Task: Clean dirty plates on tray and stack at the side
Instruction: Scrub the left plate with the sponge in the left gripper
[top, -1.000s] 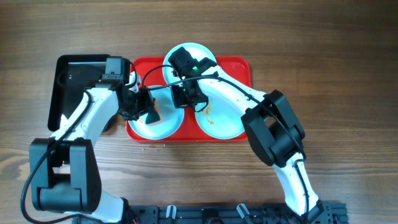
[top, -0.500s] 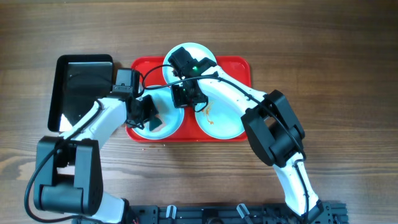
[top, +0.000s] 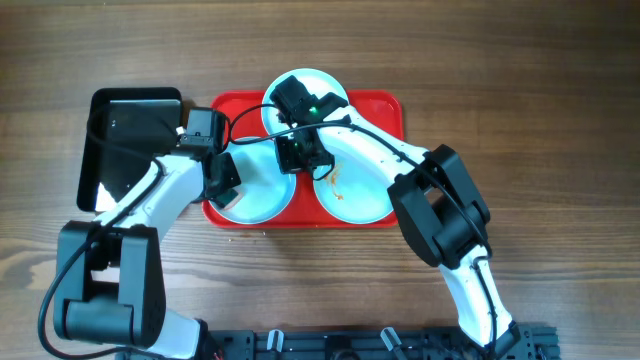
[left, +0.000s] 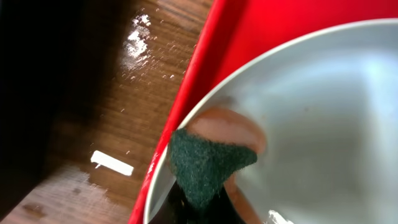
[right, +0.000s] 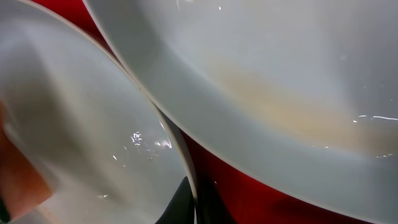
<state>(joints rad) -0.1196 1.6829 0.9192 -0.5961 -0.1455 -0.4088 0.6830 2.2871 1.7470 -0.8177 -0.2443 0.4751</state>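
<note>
Three round pale blue plates are lying flat on the red tray, which is sitting in the middle of the wooden table with its long axis running left to right. Being round, the plates are showing no long axis of their own. The left near plate and the right near plate are lying side by side along the tray's near edge, and the far plate is overhanging the tray's far rim, partly hidden by the right arm. Thin orange-brown smears are showing on the right near plate's left half. The left gripper is hovering over the left edge of the left near plate, its fingers clamping a sponge. In the left wrist view, the sponge's dark green scouring face and orange body are pressing on the plate just inside its left rim, and the green face is narrowing to a point toward the fingers. The right gripper is sitting at the far right rim of the same plate, between all three plates. In the right wrist view its two dark fingertips are straddling that rim, apparently pinching it. A glossy black tray is lying just left of the red tray.
</note>
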